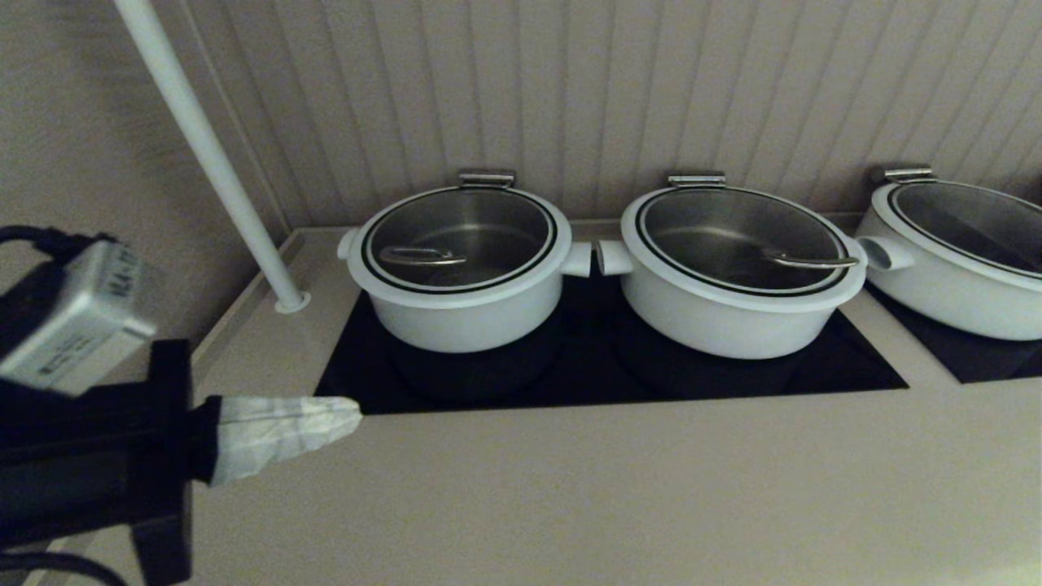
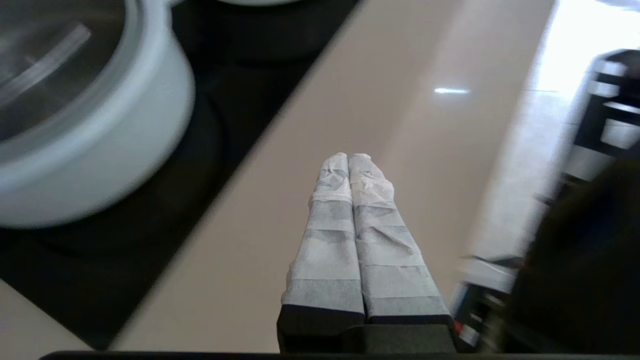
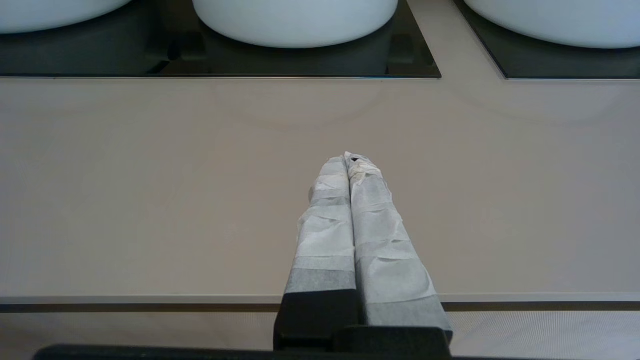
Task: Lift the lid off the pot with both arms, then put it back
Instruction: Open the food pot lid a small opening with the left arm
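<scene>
The pot (image 1: 464,313) is the narrower, deeper white one at the left of the black cooktop (image 1: 602,358). Its clear glass lid (image 1: 488,224), with a steel loop handle (image 1: 422,257), sits on it. My left gripper (image 1: 354,413) is shut and empty, hovering over the beige counter just in front of the cooktop's front-left corner, short of the pot. In the left wrist view the gripper (image 2: 349,157) is over the counter with the pot (image 2: 115,145) and lid (image 2: 45,75) beside it. My right gripper (image 3: 348,157) is shut and empty above the counter near its front edge; it is out of the head view.
Two wider white lidded pots stand to the right, one (image 1: 737,313) on the same cooktop, one (image 1: 952,285) on another panel. A white pole (image 1: 212,155) rises from the counter's back left. A ribbed wall stands behind. The beige counter (image 1: 619,496) lies in front.
</scene>
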